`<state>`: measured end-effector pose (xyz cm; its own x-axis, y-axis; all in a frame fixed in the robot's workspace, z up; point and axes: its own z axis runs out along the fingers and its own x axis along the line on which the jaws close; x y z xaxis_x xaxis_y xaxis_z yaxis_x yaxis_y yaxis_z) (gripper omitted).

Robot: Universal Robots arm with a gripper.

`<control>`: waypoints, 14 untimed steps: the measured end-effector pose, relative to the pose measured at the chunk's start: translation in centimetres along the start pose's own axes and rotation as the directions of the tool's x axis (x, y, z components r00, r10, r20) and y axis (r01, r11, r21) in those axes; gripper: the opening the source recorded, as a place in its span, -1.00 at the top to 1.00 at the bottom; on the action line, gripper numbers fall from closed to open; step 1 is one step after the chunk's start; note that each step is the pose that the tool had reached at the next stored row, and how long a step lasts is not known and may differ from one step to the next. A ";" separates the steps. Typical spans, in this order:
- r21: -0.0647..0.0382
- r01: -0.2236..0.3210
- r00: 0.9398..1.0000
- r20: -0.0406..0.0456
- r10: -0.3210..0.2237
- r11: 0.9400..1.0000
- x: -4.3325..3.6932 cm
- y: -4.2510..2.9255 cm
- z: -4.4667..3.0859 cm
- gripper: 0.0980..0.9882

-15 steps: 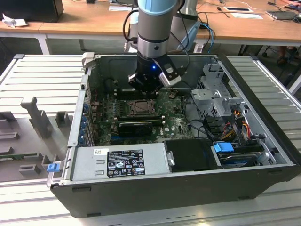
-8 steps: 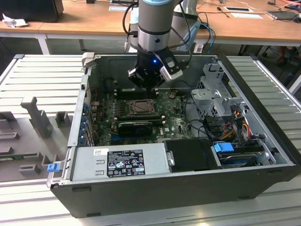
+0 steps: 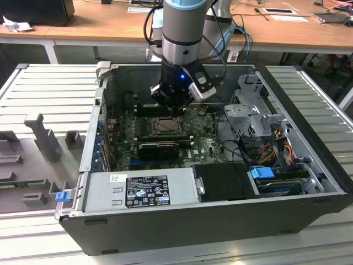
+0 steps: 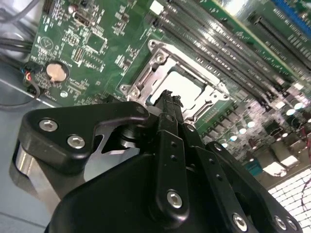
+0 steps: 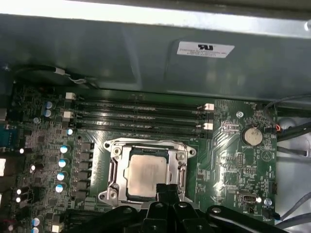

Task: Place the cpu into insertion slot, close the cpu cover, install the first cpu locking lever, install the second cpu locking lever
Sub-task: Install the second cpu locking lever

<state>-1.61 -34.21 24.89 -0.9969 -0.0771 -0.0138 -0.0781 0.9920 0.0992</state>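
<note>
1. One arm, one gripper, lowered into one open computer case in the exterior view; fingertips hovering just above the socket's edge.
2. One cpu, seated flat in the one insertion slot on the green motherboard; seen again in the second wrist view as a pale square just beyond the fingertips.
3. One cpu cover, a silvery frame lying down around the chip, with the chip's face showing through its square window.
4. Square chip, so no long axis to speak of; face up, edges parallel to the socket rim and to the memory slots.
5. Four long memory slots counted in the first wrist view, running side by side just beyond the socket. One round coin battery well off to one side.
6. Chip pale silvery-beige, matt, flat, faintly marked; socket rim bright metal with screws at the corners.
7. Fingers drawn together into one narrow black stack in both wrist views, no gap visible, nothing gripped between them; tips near the chip's edge, contact impossible to tell.
8. One grey power supply box along the case's near wall in the exterior view.
</note>
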 end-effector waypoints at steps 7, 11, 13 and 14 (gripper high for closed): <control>-0.001 -0.001 1.000 -0.011 0.001 1.000 0.14 -1.32 0.41 0.98; -0.002 -0.001 1.000 -0.011 0.001 1.000 0.21 -2.06 0.46 0.98; -0.002 -0.001 1.000 -0.011 0.001 1.000 0.24 -2.41 0.43 0.98; -0.002 -0.001 1.000 -0.011 0.001 1.000 0.25 -2.56 0.41 0.98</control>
<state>-1.65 -36.73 24.22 -0.9970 -0.0772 -0.0031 -0.0771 0.9919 0.1009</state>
